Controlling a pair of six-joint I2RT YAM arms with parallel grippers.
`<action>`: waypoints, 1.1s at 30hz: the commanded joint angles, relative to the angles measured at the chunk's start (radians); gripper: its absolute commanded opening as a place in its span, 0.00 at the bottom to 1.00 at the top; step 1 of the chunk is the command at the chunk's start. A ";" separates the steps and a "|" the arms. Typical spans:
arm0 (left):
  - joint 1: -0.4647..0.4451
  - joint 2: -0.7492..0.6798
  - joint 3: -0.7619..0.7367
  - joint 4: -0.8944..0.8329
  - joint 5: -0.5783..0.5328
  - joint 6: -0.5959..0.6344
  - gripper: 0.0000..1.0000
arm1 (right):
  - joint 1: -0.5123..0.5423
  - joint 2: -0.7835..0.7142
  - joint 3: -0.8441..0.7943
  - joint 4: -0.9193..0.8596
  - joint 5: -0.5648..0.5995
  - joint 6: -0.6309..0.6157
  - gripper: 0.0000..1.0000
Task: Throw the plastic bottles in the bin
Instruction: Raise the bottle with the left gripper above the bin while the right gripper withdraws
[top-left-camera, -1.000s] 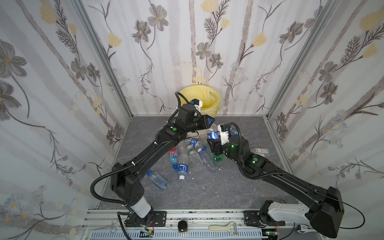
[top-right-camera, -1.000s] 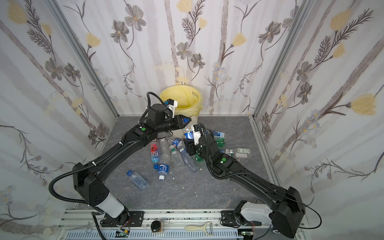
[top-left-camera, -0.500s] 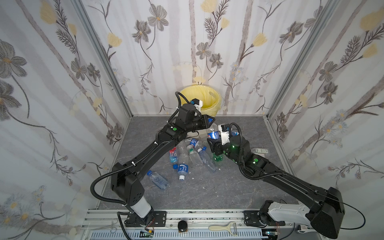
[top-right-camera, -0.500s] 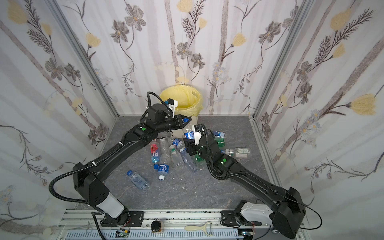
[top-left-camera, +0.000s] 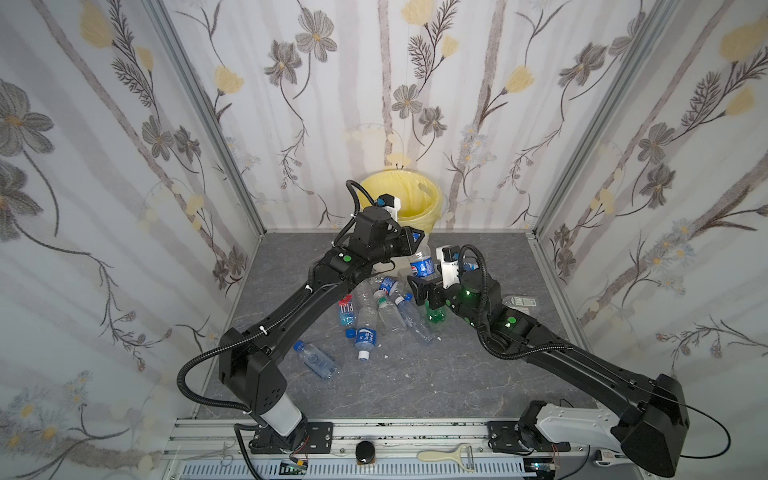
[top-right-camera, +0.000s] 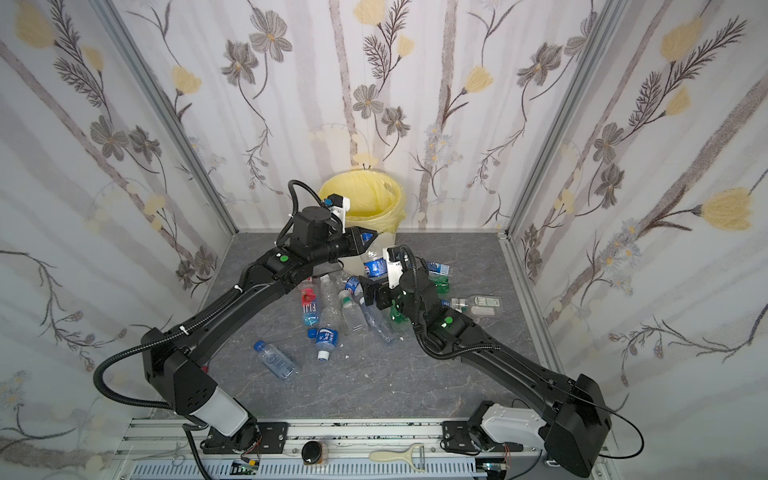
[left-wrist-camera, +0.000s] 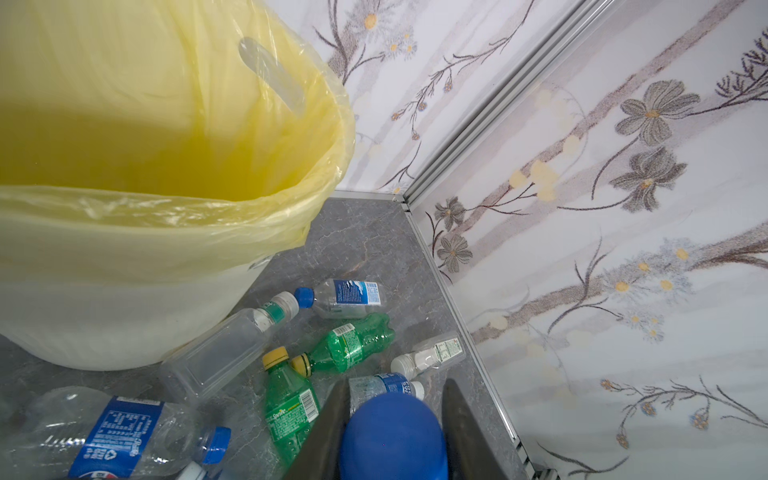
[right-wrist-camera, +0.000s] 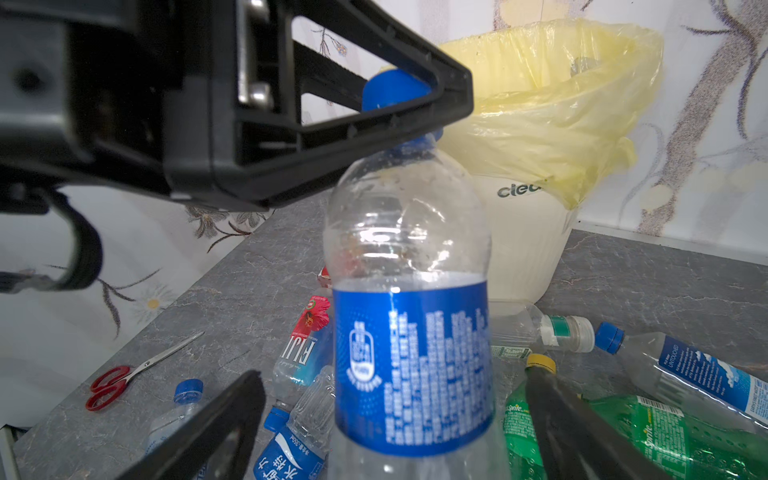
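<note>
- The left tool (left-wrist-camera: 394, 419) is pressed onto the blue cap (right-wrist-camera: 392, 87) of a blue-labelled bottle (right-wrist-camera: 409, 232), which hangs upright just in front of the bin (right-wrist-camera: 528, 249).
- The bottle's base is cut off in the right wrist view, so I cannot tell whether it clears the surface (top-left-camera: 415, 374).
- The left wrist view shows only the cap; the body is hidden beneath it.
- The right tool (right-wrist-camera: 392, 386) is spread, with its fingers (right-wrist-camera: 216, 428) either side of the label and touching nothing.
- The bin stands against the back wall; in both top views the left arm (top-left-camera: 291, 307) covers its lower side.
- The bin's floor is out of sight, so any contents are unreadable.
- Loose bottles (top-left-camera: 365, 332) lie between the arms, and green bottles (left-wrist-camera: 351, 343) lie near the bin's base.
</note>
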 joint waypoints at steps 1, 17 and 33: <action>0.013 -0.019 0.040 0.024 -0.121 0.068 0.22 | 0.002 -0.007 0.028 0.016 0.027 -0.029 1.00; 0.017 0.064 0.434 0.132 -0.482 0.434 0.22 | 0.001 0.076 0.362 -0.124 0.144 -0.106 1.00; 0.014 0.081 0.584 0.485 -0.476 0.594 0.24 | -0.037 0.041 0.365 -0.107 0.117 -0.082 1.00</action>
